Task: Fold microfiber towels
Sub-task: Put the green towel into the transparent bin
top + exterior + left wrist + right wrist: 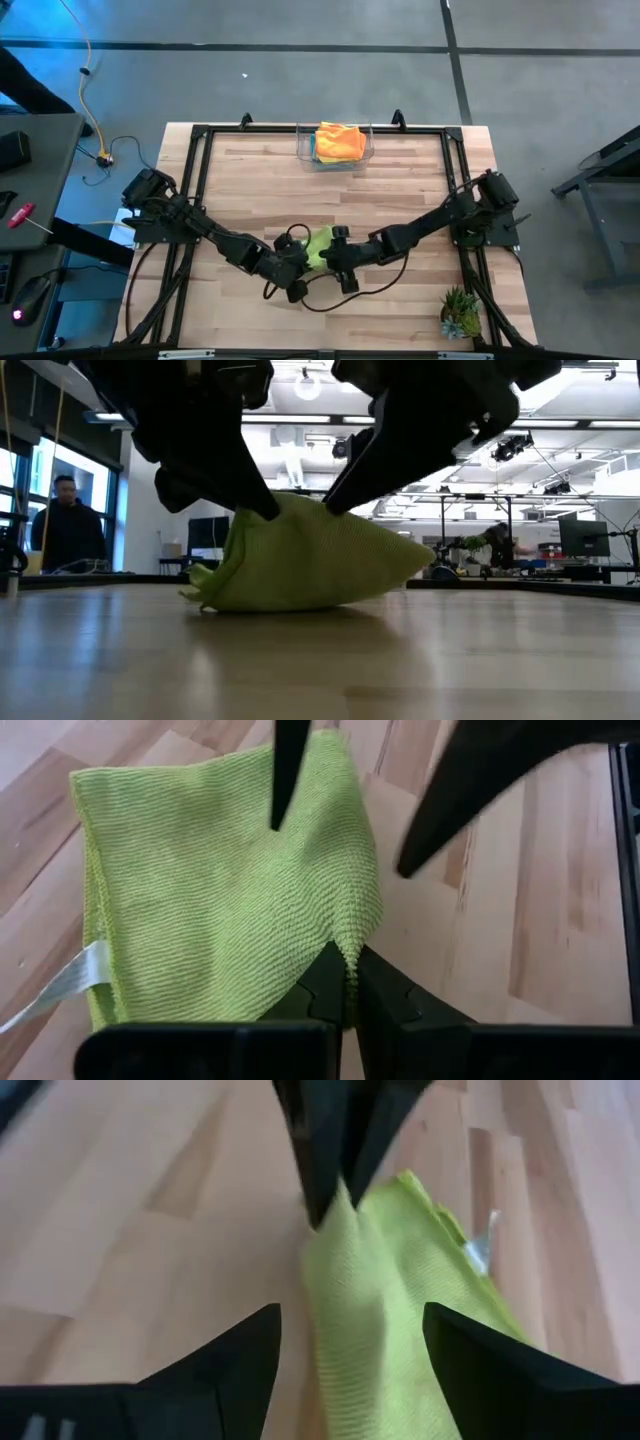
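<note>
You will find no readable text, brand, number or sign anywhere in these views; the only label is a small white tag [62,988] sewn to the edge of the lime green towel [220,890], and its printing cannot be made out.

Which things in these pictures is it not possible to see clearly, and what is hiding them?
- Lime green towel, high view: mostly covered by the left gripper and right gripper, so its fold cannot be read.
- Towels in the clear bin, high view: orange shows on top, with a bit of blue beneath; any others are hidden.
- Small plant, high view: too small for detail.
- Person, low view: distant, partly cut off by the table.
</note>
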Controlling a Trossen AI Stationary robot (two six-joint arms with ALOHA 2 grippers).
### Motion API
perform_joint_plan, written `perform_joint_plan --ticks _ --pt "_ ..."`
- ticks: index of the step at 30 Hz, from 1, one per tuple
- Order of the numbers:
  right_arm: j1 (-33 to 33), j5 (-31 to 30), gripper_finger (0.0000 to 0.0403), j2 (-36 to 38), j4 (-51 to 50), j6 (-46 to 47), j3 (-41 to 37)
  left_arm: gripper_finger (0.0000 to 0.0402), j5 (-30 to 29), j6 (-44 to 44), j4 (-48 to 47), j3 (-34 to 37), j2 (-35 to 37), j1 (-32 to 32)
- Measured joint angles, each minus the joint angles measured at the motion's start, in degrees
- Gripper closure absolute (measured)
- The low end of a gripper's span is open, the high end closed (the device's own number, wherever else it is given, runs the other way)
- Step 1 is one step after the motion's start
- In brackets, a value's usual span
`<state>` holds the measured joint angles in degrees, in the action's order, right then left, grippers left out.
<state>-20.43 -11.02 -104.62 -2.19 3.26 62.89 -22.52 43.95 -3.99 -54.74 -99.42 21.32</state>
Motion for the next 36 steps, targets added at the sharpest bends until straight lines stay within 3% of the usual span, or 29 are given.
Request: perform_joint_plan --ticks 8,20,24,31,36 --pt "0.55 1.51 0.0231 -2.7 -0.35 -2.62 0.0 0.0401 1.03 -0.17 0.56 0.0 0.0 0.07" --pt "2.0 1.1 0.039 -3.06 0.58 -0.88 0.0 0.0394 1.17 0.2 2.37 0.0 0.15 0.02" --pt "2.24 2.84 0.0392 -2.92 1.32 1.46 0.04 0.036 2.43 -0.37 -0.62 0.0 4.31 -0.32" --pt "3.52 6.69 0.0399 -0.55 2.2 4.09 0.02 0.0283 -2.67 1.04 -13.23 0.01 17.97 -0.63" --pt "7.76 11.26 0.0401 3.08 3.28 7.04 0.02 0.0266 -7.1 1.76 -17.75 2.89 27.76 -0.12"
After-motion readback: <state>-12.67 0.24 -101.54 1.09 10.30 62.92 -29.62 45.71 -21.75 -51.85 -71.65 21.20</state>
